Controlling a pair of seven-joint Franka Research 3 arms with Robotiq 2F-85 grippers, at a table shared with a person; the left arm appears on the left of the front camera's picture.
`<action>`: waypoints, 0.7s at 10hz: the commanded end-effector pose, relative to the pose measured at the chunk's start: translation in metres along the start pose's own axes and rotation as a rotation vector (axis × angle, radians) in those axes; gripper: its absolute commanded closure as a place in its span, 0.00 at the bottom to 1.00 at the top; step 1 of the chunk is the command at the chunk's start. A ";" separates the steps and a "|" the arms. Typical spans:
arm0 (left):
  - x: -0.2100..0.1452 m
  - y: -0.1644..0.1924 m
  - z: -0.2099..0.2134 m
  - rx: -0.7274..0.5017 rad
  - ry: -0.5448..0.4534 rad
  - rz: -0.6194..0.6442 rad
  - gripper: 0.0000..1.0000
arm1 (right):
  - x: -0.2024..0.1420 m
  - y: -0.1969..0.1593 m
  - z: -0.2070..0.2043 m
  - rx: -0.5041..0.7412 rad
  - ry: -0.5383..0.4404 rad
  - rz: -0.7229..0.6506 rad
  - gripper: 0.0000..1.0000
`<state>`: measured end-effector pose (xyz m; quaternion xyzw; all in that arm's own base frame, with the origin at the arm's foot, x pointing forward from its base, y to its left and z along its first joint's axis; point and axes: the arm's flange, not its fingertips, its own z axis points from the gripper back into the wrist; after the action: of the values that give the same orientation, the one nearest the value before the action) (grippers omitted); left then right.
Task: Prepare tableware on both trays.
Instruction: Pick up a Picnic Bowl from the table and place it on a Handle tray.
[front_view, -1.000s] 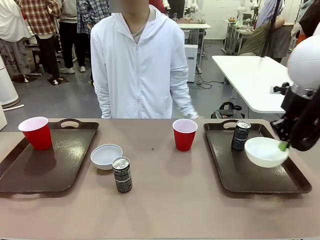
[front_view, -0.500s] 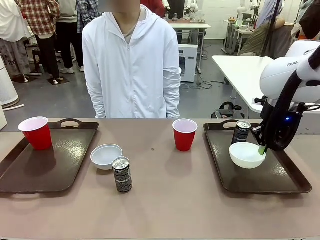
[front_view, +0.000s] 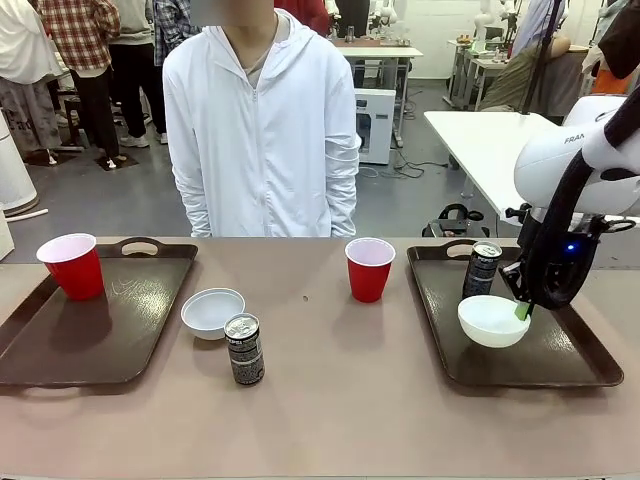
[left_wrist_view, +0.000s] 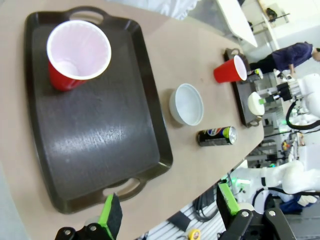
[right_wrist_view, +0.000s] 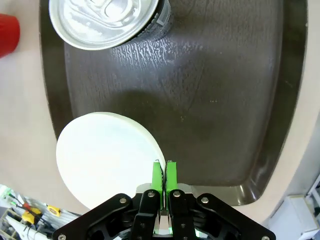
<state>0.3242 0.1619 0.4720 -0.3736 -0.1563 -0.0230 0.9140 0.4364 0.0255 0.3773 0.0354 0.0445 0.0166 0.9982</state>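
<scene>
My right gripper (front_view: 523, 311) is shut on the rim of a white bowl (front_view: 490, 320) that sits low on the right tray (front_view: 570, 362), next to a dark can (front_view: 481, 270). In the right wrist view the green pads (right_wrist_view: 158, 176) pinch the bowl (right_wrist_view: 105, 150) at its edge, with the can's silver top (right_wrist_view: 102, 20) beyond. A red cup (front_view: 70, 265) stands on the left tray (front_view: 110, 340). On the bare table are a second bowl (front_view: 212, 311), a second can (front_view: 244, 349) and another red cup (front_view: 369, 268). My left gripper (left_wrist_view: 168, 205) hangs open off the near side of the left tray (left_wrist_view: 100, 130).
A person in a white hooded jacket stands at the far side of the table, arms down. The table (front_view: 340, 400) has free room in the middle and along the near edge. White tables and other people stand farther back.
My right arm carried the bowl leftward and down onto the right tray, beside the can. The person drew an arm back and stepped left. The left-side objects stayed put.
</scene>
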 end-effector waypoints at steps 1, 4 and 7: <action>0.001 -0.001 -0.001 -0.013 -0.012 0.005 0.00 | 0.009 -0.004 -0.002 0.012 0.008 0.005 0.85; 0.001 -0.001 -0.001 -0.013 -0.012 0.005 0.00 | 0.003 -0.002 0.006 0.002 0.002 0.003 0.57; 0.001 -0.001 -0.001 -0.013 -0.012 0.005 0.00 | -0.022 0.010 0.050 -0.037 -0.067 0.008 0.26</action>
<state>0.3242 0.1619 0.4719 -0.3736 -0.1563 -0.0230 0.9140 0.4301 0.0277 0.4110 0.0304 0.0185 0.0226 0.9991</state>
